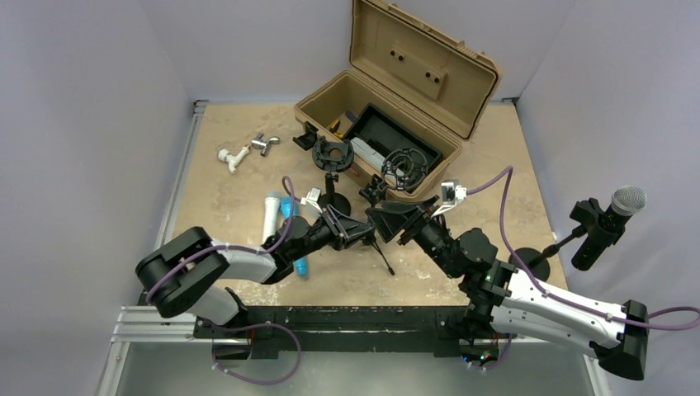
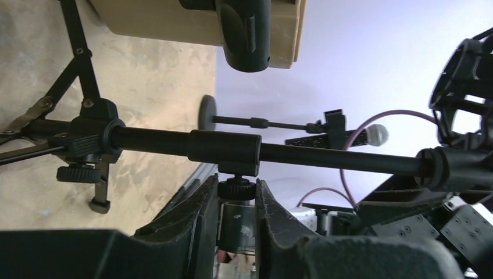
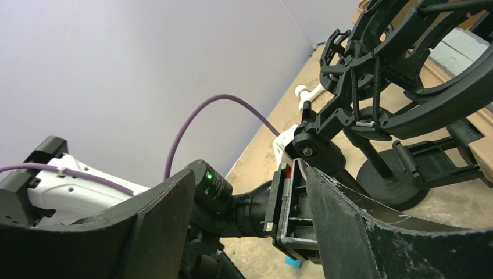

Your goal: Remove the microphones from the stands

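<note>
- We see a sandy table (image 1: 239, 148) with an open tan toolbox (image 1: 429, 66) at its back.
- At the far right edge, a black stand (image 1: 560, 243) holds the microphone (image 1: 621, 206) in its clip, silver head up, well apart from both grippers.
- Near the middle, the left gripper (image 2: 237, 182) has its fingers closed on a small knob (image 2: 237, 190) under the black pole (image 2: 325, 156) of another stand.
- The right gripper (image 3: 247, 174) hangs just beside it, fingers spread wide, grasping nothing.
- We judge the task barely begun, with the microphone untouched. Next, the left gripper should open and let go of the knob, while the right arm stays where it is.
</note>
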`<state>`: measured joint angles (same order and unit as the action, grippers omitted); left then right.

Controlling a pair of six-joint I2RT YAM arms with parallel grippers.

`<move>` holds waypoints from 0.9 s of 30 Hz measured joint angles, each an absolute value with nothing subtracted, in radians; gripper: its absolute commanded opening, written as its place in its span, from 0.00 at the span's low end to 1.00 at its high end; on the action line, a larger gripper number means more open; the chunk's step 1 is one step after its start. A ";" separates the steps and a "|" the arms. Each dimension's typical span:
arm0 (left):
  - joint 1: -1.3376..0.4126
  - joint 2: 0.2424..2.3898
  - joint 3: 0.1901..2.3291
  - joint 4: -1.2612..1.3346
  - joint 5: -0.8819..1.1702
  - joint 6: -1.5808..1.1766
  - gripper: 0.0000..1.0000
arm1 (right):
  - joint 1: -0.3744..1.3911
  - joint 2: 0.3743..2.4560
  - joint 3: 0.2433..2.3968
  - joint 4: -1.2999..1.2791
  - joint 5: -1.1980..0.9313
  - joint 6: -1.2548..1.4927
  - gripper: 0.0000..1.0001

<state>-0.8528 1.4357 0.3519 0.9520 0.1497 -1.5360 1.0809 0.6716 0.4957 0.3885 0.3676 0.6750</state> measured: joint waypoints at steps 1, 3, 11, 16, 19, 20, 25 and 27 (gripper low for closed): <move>-0.853 1.459 0.340 1.002 0.149 -1.563 0.00 | 1.081 0.672 0.496 0.389 0.368 0.676 0.68; -0.853 1.512 0.311 1.118 0.142 -1.614 0.00 | 1.081 0.672 0.496 0.389 0.368 0.680 0.68; -0.859 1.635 0.261 1.341 0.117 -1.730 0.07 | 1.081 0.671 0.496 0.389 0.368 0.682 0.69; -0.859 1.611 0.252 1.338 0.106 -1.726 0.36 | 1.081 0.672 0.496 0.390 0.369 0.682 0.69; -0.851 1.536 0.236 1.252 0.100 -1.675 0.60 | 1.081 0.676 0.496 0.388 0.374 0.680 0.69; -0.846 1.497 0.234 1.185 0.099 -1.653 0.65 | 1.081 0.677 0.496 0.387 0.375 0.679 0.69; -0.838 1.234 0.262 0.807 0.086 -1.525 0.71 | 1.081 0.678 0.496 0.370 0.379 0.674 0.73; -0.838 1.154 0.278 0.707 0.075 -1.473 0.70 | 1.081 0.670 0.496 0.366 0.383 0.673 0.73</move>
